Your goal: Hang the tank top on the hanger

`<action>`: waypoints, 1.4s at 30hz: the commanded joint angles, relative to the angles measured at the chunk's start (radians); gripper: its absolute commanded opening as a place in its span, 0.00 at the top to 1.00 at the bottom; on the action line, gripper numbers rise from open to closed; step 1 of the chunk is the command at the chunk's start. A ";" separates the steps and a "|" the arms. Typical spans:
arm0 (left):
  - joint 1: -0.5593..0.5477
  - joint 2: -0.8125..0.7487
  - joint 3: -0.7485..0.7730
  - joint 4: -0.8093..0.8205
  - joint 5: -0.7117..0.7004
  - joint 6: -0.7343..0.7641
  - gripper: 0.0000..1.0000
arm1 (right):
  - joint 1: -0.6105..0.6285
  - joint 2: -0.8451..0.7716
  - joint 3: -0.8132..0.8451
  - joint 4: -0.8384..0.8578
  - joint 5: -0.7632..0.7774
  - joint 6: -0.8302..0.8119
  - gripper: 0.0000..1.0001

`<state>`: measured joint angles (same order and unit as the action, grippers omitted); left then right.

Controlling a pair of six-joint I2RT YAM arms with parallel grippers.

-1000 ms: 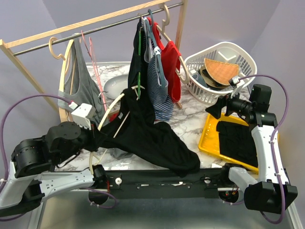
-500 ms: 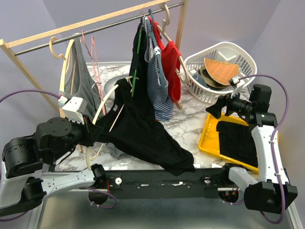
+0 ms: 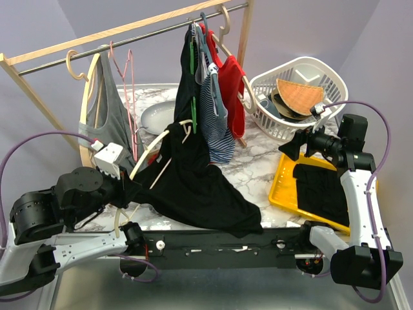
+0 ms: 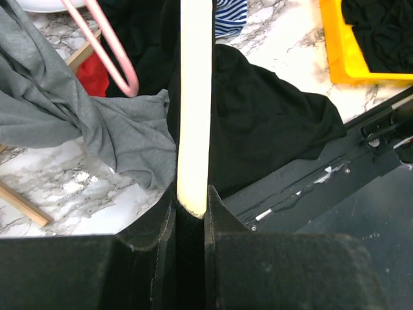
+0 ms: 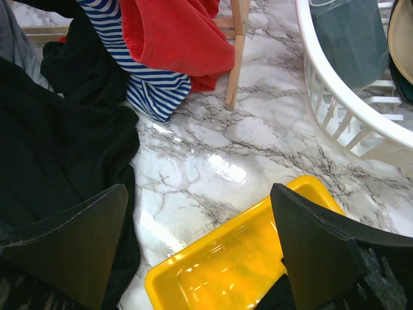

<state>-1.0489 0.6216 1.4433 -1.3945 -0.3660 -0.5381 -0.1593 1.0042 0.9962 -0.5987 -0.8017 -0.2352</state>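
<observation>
Over at 8 o'clock on the table, the left gripper (image 4: 191,205) has its fingers pinched tight on the middle of the slim cream wooden hanger (image 4: 195,97), which tilts up toward 1 o'clock. The limp plain black tank top (image 3: 200,187) is draped over that hanger, its body trailing toward 4 o'clock onto the white marble tabletop (image 3: 258,158). At 3 o'clock the right gripper (image 5: 199,194) hovers with fingers spread wide, holding nothing, by a corner of the yellow plastic tray (image 5: 226,252).
</observation>
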 commanded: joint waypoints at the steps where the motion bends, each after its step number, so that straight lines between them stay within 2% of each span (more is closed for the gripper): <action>1: 0.006 -0.017 0.008 -0.130 -0.013 0.009 1.00 | -0.008 0.002 -0.010 0.022 0.016 0.010 0.00; 13: 0.020 -0.094 0.042 -0.132 -0.134 0.052 1.00 | -0.008 0.005 -0.010 0.022 0.015 0.013 0.00; 23: 0.020 0.038 0.120 -0.123 -0.260 -0.003 1.00 | -0.008 0.011 -0.008 0.022 0.015 0.014 0.00; 32: 0.020 0.210 0.339 -0.095 -0.366 -0.003 1.00 | -0.008 0.010 -0.008 0.020 0.016 0.014 0.00; 36: 0.020 0.271 0.492 -0.118 -0.441 0.018 1.00 | -0.008 0.005 -0.007 0.020 0.016 0.014 0.00; 42: 0.020 0.358 0.644 -0.120 -0.467 0.076 1.00 | -0.008 0.008 -0.004 0.020 0.013 0.014 0.00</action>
<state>-1.0351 0.9371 1.9888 -1.3930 -0.7380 -0.5091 -0.1593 1.0138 0.9962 -0.5941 -0.8013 -0.2314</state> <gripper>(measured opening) 0.176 0.998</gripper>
